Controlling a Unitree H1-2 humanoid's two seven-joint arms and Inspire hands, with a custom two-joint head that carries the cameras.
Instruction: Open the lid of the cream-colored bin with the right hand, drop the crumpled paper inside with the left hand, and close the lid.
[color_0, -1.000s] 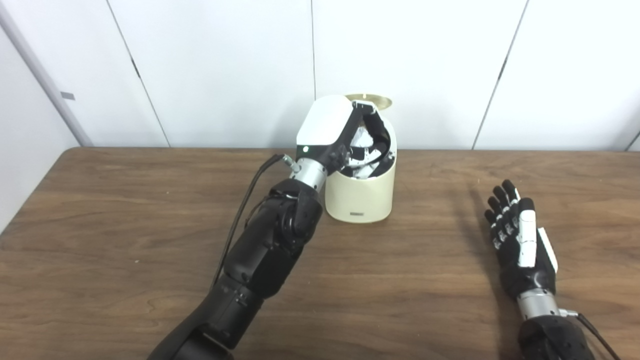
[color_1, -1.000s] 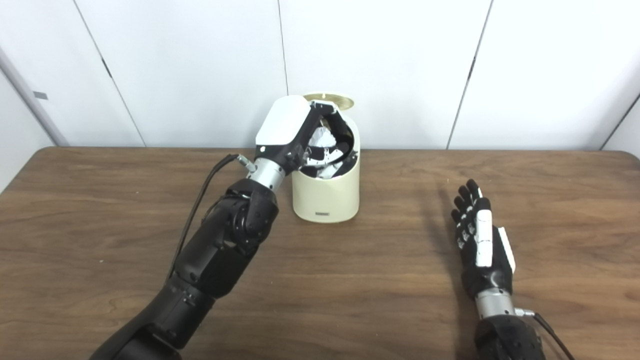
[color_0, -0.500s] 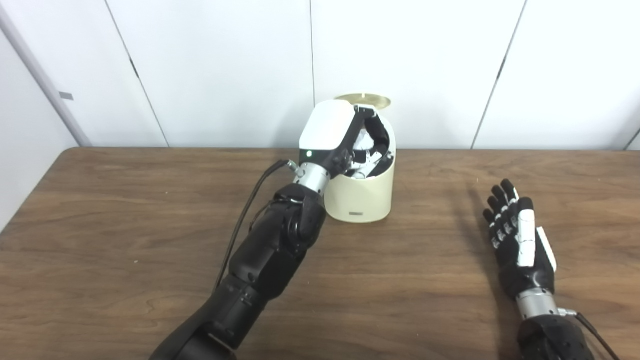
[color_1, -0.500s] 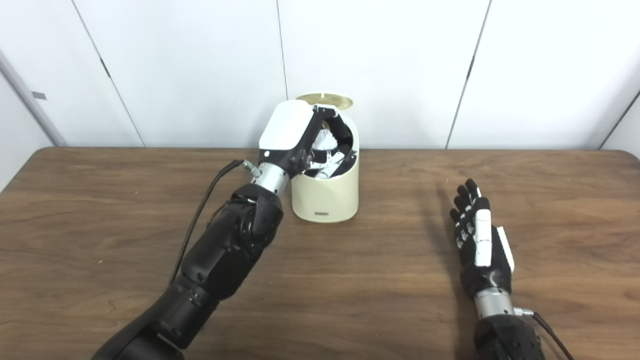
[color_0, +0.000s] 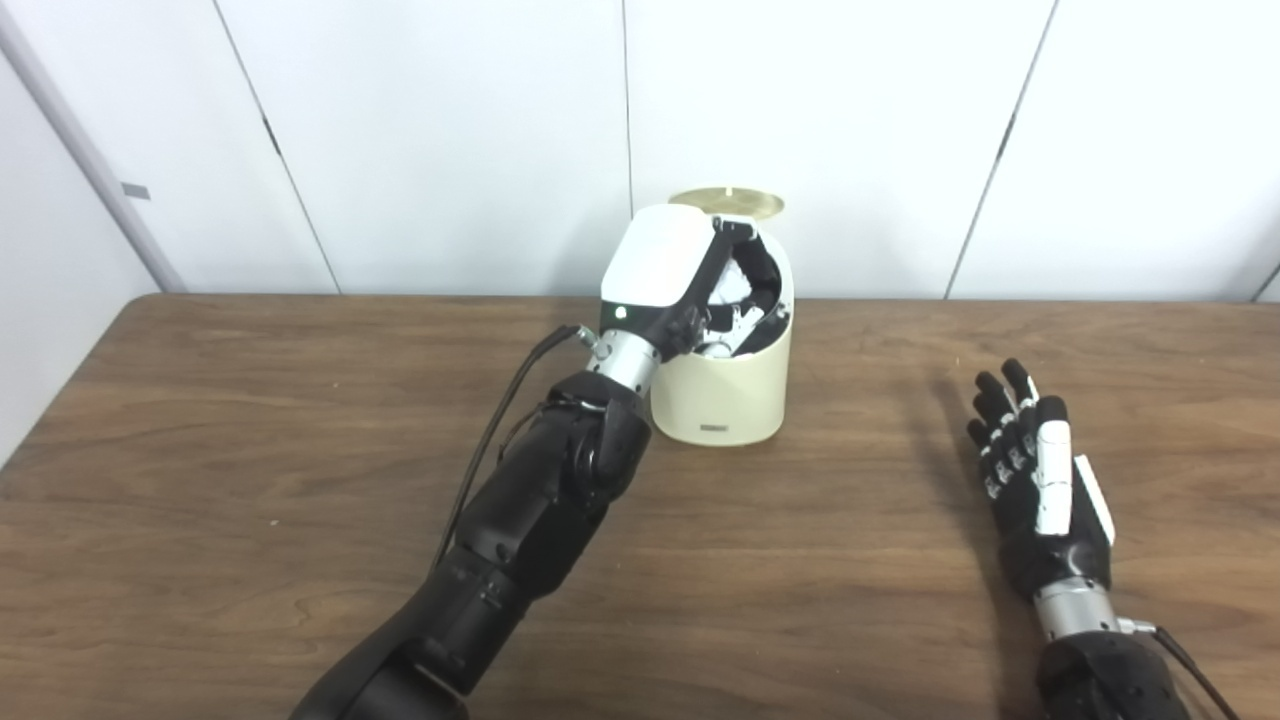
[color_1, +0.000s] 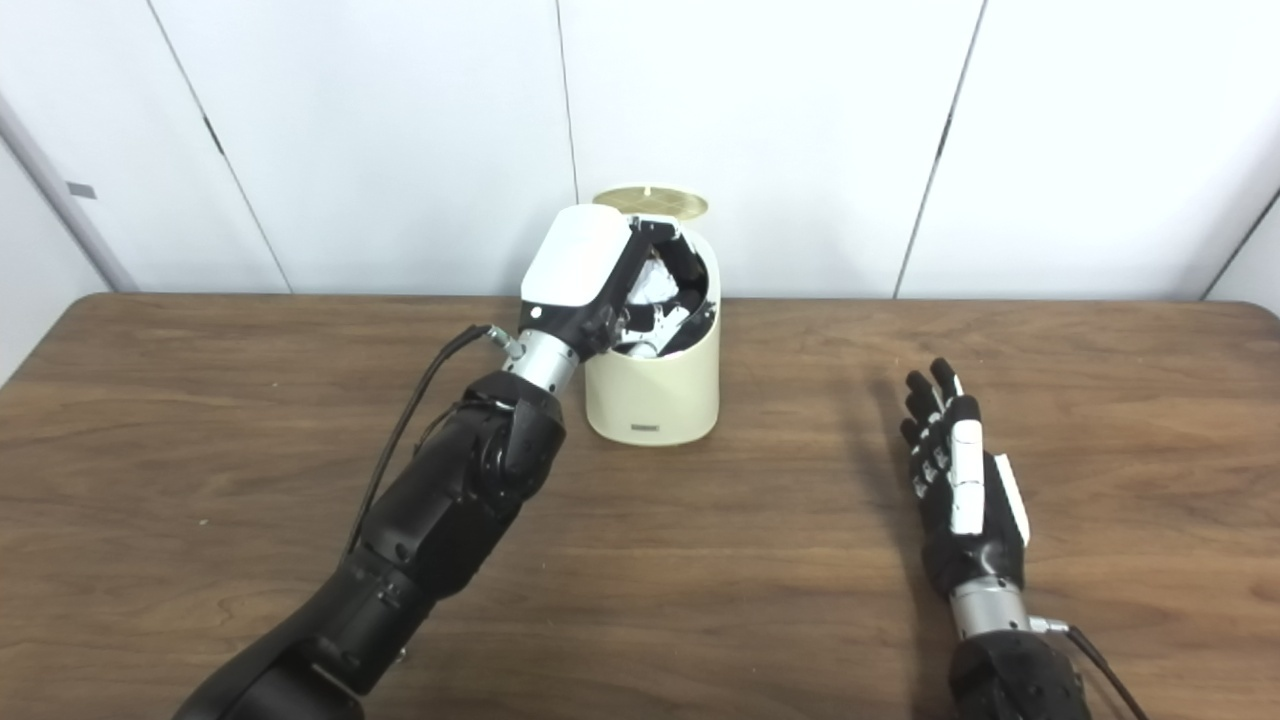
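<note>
One cream-colored bin (color_0: 722, 390) stands upright toward the far edge of the wooden surface (color_0: 250, 470), its long axis vertical and its mouth facing up, with a small label low on the near wall. Its single gold-toned lid (color_0: 726, 201) is raised behind the mouth at about 12 o'clock, the round face showing nearly edge-on. One piece of crumpled paper (color_1: 655, 283) shows as white creases in the mouth of the bin, enclosed by the dark fingers (color_0: 765, 275) of the left robot hand (color_0: 700, 280); the fingers curl round the paper, and it cannot be told whether they press on it or merely cup it. That left robot hand points forward and somewhat up over the bin's rim from about 9 o'clock, its white back plate turned up and to the left, a small green light near the wrist. Its black arm runs back toward 7 o'clock to the bottom edge, with a cable looping beside the forearm. There are two robot hands in all. The right robot hand (color_0: 1040, 480) lies well apart from the bin at about 4 o'clock, holding nothing, fingers spread and pointing away toward 12 o'clock, thumb side up.
</note>
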